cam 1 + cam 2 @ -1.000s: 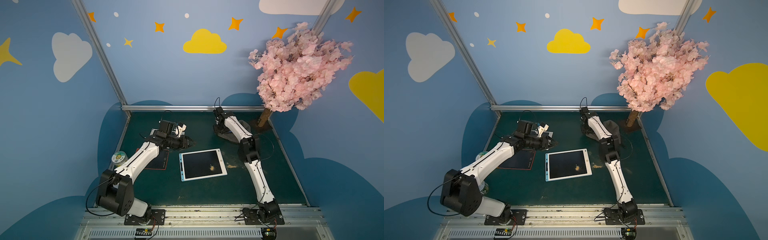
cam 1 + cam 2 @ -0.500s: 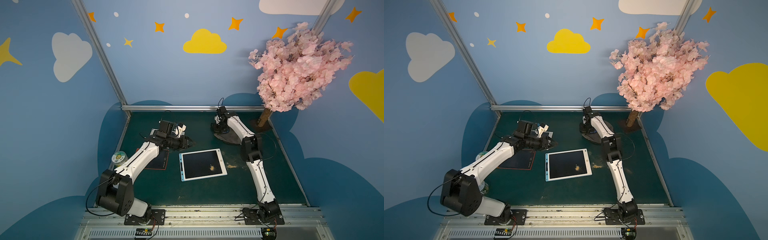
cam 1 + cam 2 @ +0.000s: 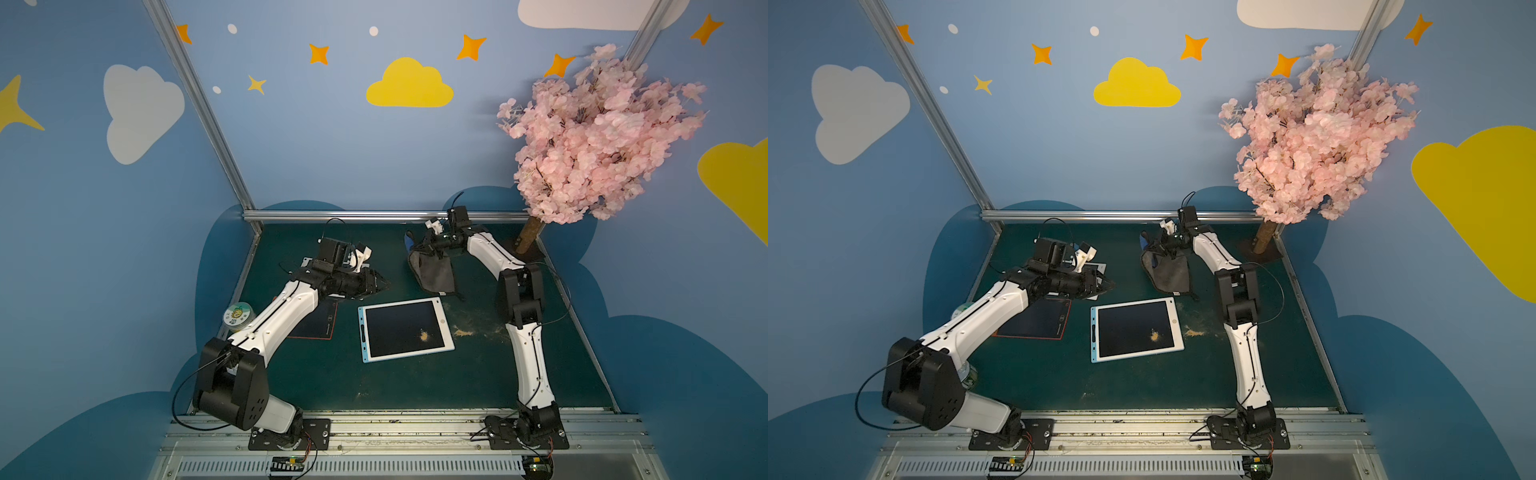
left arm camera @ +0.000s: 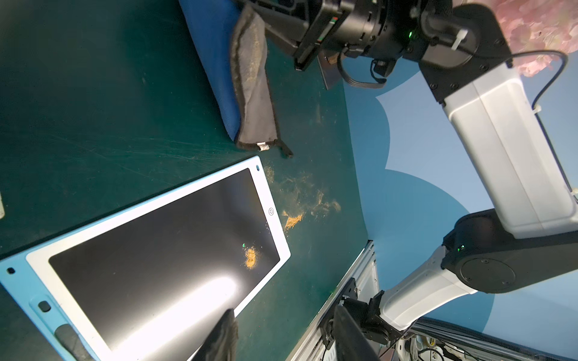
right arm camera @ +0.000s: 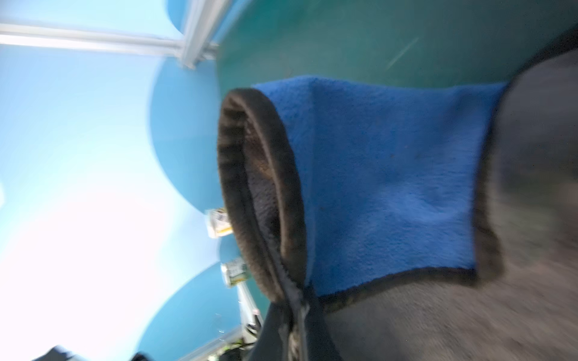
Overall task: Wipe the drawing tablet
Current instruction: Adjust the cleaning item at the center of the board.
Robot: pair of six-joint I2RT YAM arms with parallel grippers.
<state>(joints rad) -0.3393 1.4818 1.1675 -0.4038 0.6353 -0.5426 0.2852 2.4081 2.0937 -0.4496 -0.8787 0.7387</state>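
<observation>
Grips the top edge of a grey-and-blue fleece cloth (image 3: 434,272) in the fully closed right gripper (image 3: 420,248). Holds the left gripper (image 3: 381,285) part-open, empty. Finds the white-framed drawing tablet (image 3: 405,328) flat below the gripping hand, back toward its base, orange powder (image 3: 424,335) on the screen. Pick-up apparently in hand; next, lowering cloth onto that powder.

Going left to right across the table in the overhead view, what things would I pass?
round green tin → red-edged dark pad → drawing tablet → orange powder spill → tree trunk
</observation>
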